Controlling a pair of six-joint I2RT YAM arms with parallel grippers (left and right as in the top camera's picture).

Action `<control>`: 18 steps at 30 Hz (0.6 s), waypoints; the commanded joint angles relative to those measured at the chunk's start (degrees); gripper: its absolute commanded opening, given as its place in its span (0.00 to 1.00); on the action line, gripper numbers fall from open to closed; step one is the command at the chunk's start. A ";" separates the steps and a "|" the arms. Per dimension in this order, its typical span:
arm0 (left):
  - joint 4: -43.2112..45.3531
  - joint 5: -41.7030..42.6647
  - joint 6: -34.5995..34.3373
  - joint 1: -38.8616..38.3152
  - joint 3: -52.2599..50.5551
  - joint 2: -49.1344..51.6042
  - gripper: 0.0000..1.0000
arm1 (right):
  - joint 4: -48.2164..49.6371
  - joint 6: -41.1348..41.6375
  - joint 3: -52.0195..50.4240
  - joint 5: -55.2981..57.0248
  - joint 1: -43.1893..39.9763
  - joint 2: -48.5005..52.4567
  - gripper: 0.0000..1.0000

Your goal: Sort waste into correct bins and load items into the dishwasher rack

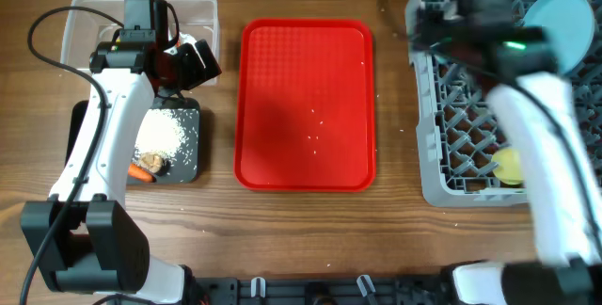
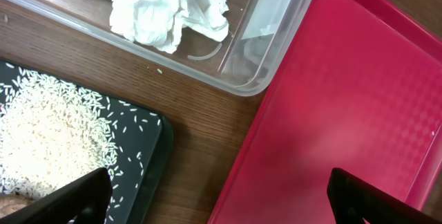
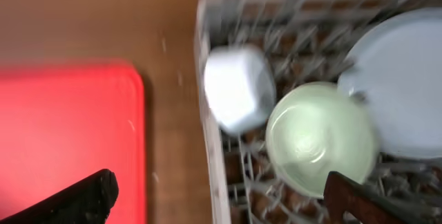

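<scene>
While the left gripper (image 1: 193, 60) hangs left of the red tray (image 1: 306, 107), the dishwasher rack (image 1: 451, 145) right of it holds the plate (image 1: 564, 13) and yellow cup (image 1: 508, 166). Left wrist: jaws wide, empty; tissue (image 2: 169, 10) in the clear tub (image 2: 276, 44), rice (image 2: 48, 134) on the black tray (image 2: 148, 155). Right wrist: right gripper (image 3: 219, 182) wide, empty, above a racked bowl (image 3: 321, 137).

Bright even light, soft shadows, right wrist view motion-blurred — left sharp
</scene>
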 commanded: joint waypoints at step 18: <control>0.13 0.68 0.09 0.00 0.07 -0.61 1.00 | -6.12 5.68 -0.13 -21.03 -30.47 19.91 0.11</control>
